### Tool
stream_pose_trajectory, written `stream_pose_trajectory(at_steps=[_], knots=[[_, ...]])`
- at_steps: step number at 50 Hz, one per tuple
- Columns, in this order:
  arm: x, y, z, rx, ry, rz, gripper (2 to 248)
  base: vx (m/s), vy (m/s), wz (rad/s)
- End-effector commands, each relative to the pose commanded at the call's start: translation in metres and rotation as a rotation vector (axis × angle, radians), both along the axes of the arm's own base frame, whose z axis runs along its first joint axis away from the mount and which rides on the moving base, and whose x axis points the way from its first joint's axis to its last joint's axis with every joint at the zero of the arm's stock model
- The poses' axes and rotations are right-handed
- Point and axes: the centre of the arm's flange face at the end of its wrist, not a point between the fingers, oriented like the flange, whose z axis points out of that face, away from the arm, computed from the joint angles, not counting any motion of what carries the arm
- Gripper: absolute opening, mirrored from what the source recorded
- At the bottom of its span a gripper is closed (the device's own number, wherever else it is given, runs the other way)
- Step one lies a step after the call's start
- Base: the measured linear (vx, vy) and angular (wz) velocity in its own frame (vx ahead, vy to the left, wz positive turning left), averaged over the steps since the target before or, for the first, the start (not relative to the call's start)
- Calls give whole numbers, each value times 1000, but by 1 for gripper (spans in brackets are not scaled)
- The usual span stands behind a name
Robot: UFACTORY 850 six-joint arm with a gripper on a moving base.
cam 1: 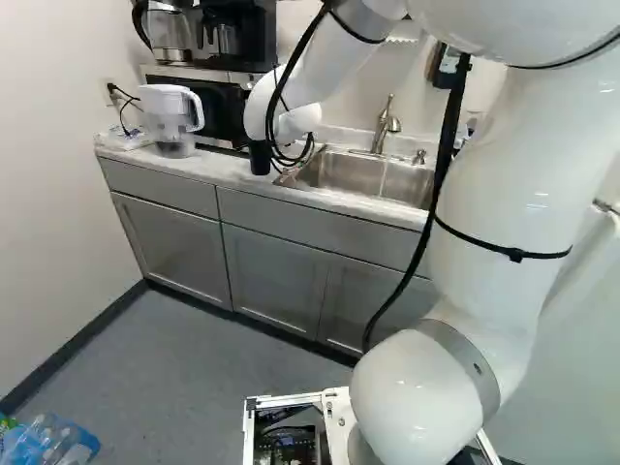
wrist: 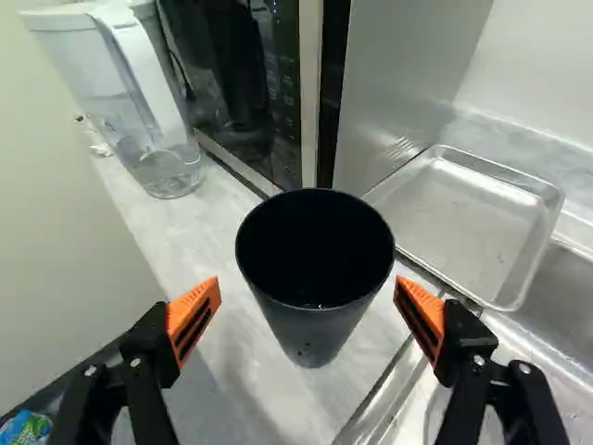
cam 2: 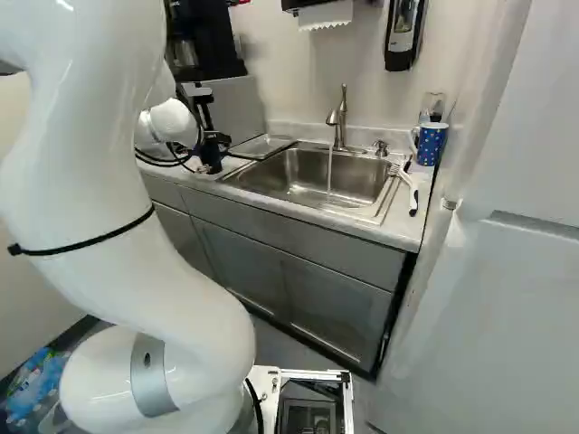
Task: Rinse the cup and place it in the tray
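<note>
In the right base view my gripper (cam 2: 214, 138) is low over the counter, left of the sink. The wrist view shows the gripper (wrist: 309, 298) open, its orange pads on opposite sides of the black cup (wrist: 313, 326), with a gap on each side. The cup appears upright on the counter near its front edge; it also shows dark in the left base view (cam 1: 260, 158). The metal tray (wrist: 468, 222) lies flat beside the sink, a little beyond the cup. Water (cam 2: 329, 174) runs from the faucet (cam 2: 338, 117) into the sink (cam 2: 298, 175).
A water pitcher (cam 1: 172, 118) stands at the counter's far left, beside a microwave (cam 1: 223, 111) with coffee machines above it. Right of the sink are a blue dotted mug (cam 2: 431, 143) and a brush (cam 2: 409, 188). Bottles (cam 1: 48, 444) lie at the lower left.
</note>
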Motion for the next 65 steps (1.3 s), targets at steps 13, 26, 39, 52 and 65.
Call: stream_pose_trajectory(at_steps=[13,26,39,52,65], knots=[[0,1,-12,3,-9,2,247,0,0,0],[-1,2,-25,-6,16,4,247,0,0,0],[-1,2,-25,-6,16,4,247,0,0,0],[-1,2,-25,-6,16,4,188,0,0,0],[-1,2,-25,-6,16,4,122,0,0,0]])
